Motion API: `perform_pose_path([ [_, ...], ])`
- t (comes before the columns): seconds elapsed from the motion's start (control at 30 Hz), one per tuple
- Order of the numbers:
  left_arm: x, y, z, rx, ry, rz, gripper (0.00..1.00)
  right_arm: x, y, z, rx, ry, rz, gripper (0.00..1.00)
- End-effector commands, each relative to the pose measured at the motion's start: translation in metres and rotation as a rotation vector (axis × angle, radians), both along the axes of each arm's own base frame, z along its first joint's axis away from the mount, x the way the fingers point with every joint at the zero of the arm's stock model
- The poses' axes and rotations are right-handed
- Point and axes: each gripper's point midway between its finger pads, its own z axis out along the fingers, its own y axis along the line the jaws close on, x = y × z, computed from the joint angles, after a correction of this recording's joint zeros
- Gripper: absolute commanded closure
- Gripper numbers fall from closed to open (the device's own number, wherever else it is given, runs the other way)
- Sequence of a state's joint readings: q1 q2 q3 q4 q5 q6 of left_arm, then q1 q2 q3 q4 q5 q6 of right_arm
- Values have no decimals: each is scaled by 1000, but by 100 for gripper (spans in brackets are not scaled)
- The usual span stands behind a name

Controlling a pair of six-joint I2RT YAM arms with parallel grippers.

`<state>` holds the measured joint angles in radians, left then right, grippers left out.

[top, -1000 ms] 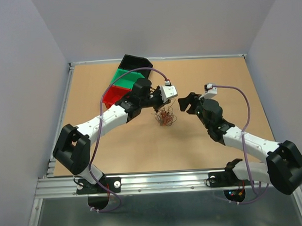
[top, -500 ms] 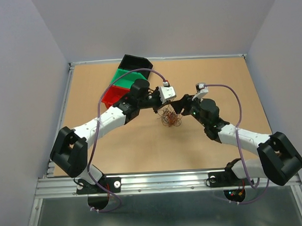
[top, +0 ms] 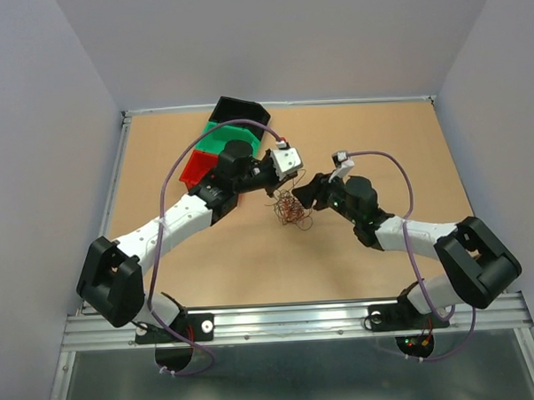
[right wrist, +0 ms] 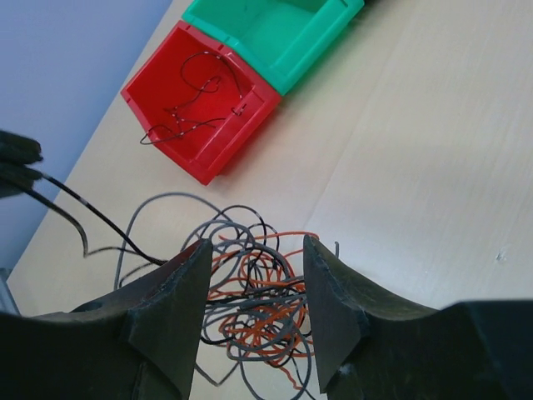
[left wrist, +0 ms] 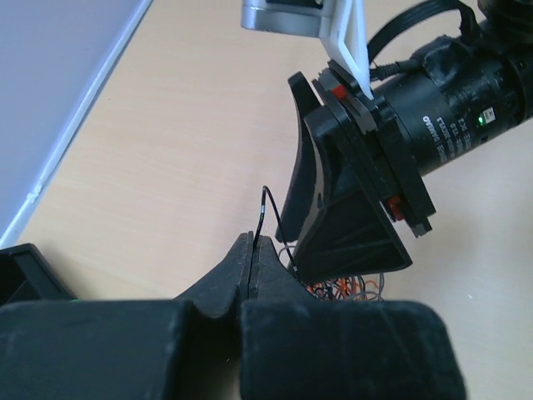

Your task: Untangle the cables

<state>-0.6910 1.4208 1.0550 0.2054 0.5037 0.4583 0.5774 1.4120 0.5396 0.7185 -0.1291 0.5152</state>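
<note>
The cables (top: 290, 208) are a small clump of orange, grey and black strands hanging from my left gripper over the table's middle. My left gripper (top: 270, 190) is at the clump's left side, shut on one black strand (left wrist: 261, 208) that sticks up past its fingertips (left wrist: 252, 242). That strand runs taut from the left gripper to the clump in the right wrist view (right wrist: 92, 215). My right gripper (top: 306, 195) is open, with its two fingers either side of the top of the clump (right wrist: 266, 304), well above the table. The right gripper's fingers (left wrist: 333, 225) stand right in front of the left one.
A red bin (top: 193, 171) holds one loose black strand (right wrist: 196, 112). A green bin (top: 229, 138) and a black bin (top: 239, 111) stand in a row behind it, at the back left. Table walls run along the left, far and right edges.
My right gripper has moved left and down to the clump and now straddles it. My left gripper has shifted slightly left, still holding the strand; the clump moved a little left.
</note>
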Motion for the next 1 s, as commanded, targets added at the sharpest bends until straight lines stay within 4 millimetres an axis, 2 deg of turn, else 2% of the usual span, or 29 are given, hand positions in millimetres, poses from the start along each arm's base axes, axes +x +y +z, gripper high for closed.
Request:
perform_pose_path([
  [0.0,0,4,35,-89,-75,12,100,3,12,25,42,-86,34,47],
  [0.17,7,5,32,-82,-75,39,100,1,3,34,54,-110,-6,46],
  [0.3,21,4,17,-61,-58,87,100,-6,-5,49,76,-168,-19,46],
  [0.43,28,6,13,-64,-37,89,100,-8,-4,50,68,-184,-1,46],
  [0.6,18,6,20,-82,-41,48,100,-6,2,42,57,-171,16,46],
  [0.97,-19,-4,27,-86,-1,-150,100,5,13,36,35,-156,24,46],
])
